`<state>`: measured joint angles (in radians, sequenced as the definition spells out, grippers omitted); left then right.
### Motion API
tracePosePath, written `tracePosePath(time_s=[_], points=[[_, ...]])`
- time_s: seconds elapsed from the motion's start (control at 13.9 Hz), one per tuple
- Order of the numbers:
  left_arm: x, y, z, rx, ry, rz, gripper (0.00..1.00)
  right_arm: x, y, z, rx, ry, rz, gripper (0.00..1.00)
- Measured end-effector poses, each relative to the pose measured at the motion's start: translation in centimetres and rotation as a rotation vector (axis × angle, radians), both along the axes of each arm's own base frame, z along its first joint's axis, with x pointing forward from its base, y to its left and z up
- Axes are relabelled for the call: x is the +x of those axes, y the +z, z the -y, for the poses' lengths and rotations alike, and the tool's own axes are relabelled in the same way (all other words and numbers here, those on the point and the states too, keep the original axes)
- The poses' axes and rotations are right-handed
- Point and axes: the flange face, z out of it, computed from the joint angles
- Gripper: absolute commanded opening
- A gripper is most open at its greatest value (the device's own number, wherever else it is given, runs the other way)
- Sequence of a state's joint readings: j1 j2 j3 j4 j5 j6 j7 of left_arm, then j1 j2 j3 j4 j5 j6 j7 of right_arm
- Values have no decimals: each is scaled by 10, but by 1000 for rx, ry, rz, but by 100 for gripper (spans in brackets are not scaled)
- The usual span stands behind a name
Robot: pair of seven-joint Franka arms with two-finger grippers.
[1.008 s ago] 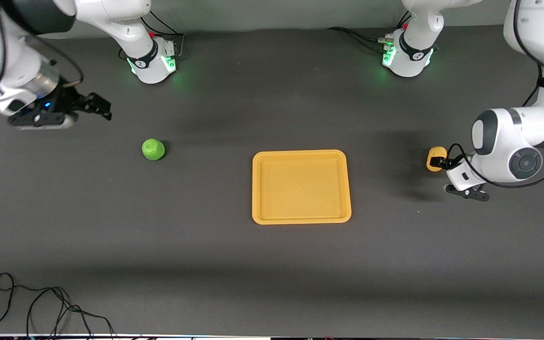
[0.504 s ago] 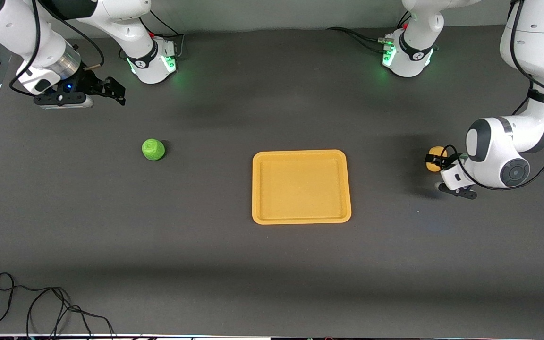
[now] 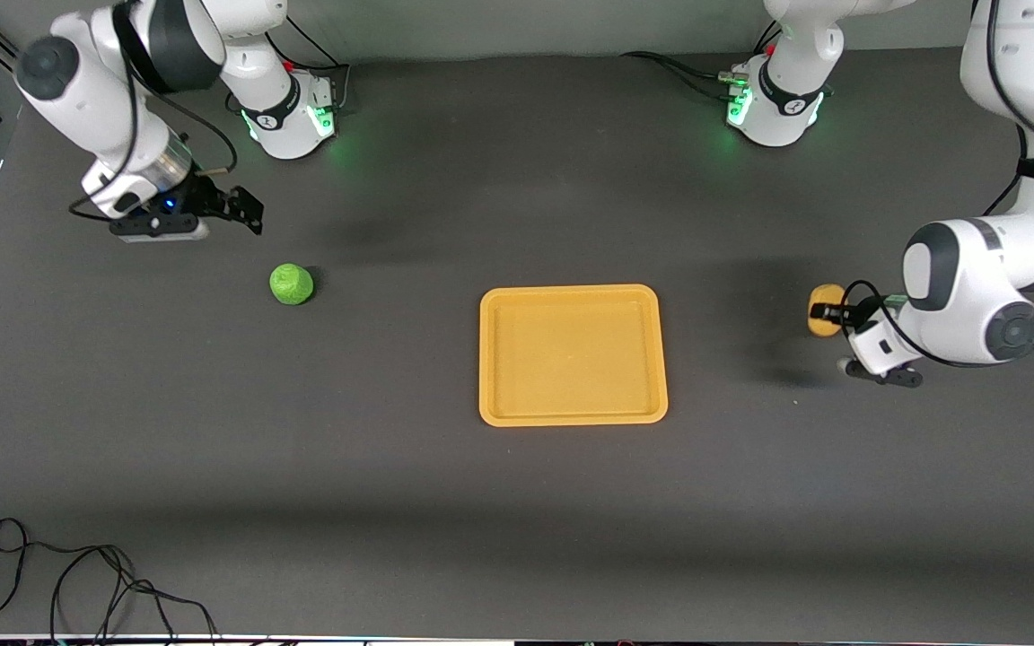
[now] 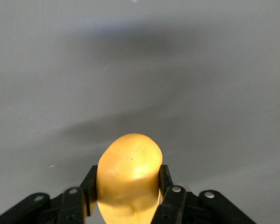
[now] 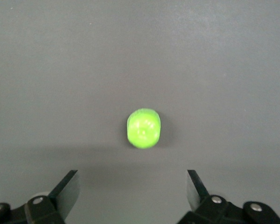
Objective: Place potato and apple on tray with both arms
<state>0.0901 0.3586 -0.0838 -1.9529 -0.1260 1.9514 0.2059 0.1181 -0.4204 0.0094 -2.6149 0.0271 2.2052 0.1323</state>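
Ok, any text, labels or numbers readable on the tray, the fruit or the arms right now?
None readable.
Tray: plain, no marking.
Potato and apple: no print.
Dark collars on both arm bases carry a small white mark, too small to read.

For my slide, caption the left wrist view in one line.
Left gripper shut on the potato, held above bare dark table.
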Motion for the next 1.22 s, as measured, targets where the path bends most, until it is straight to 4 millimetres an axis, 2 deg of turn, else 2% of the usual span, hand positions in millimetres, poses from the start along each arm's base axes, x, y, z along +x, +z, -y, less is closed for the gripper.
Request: tracePosePath(time_s=[0.14, 0.29, 0.36, 0.43, 0.58, 0.65, 0.79, 0.86, 1.01, 1.08, 1.15, 1.22], points=[[30, 55, 61, -4, 56, 79, 17, 6, -30, 0, 0, -3, 11, 100], [44, 86, 133, 7, 106, 123, 21, 10, -59, 0, -1, -7, 10, 100], [47, 88, 169, 13, 127, 128, 23, 12, -71, 0, -1, -8, 8, 100], [50, 83, 200, 19, 148, 132, 22, 14, -82, 0, -2, -9, 9, 100], [53, 52, 249, 17, 188, 159, 21, 18, -107, 0, -2, -12, 11, 100], [51, 29, 267, 21, 197, 157, 21, 19, -122, 0, -3, -13, 9, 100], [41, -17, 289, 41, 192, 114, 21, 17, -152, 1, -6, -16, 1, 100], [37, -33, 293, 49, 185, 94, 22, 15, -165, 1, -7, -18, -3, 100], [32, -49, 298, 58, 176, 73, 24, 12, -185, 2, -10, -21, -23, 98], [31, -51, 300, 59, 172, 70, 33, 10, -190, 2, -12, -22, -34, 82], [30, -51, 303, 59, 170, 70, 48, 9, -195, 2, -13, -23, -42, 65], [29, -50, 304, 60, 168, 70, 50, 7, -198, 2, -14, -23, -50, 53]])
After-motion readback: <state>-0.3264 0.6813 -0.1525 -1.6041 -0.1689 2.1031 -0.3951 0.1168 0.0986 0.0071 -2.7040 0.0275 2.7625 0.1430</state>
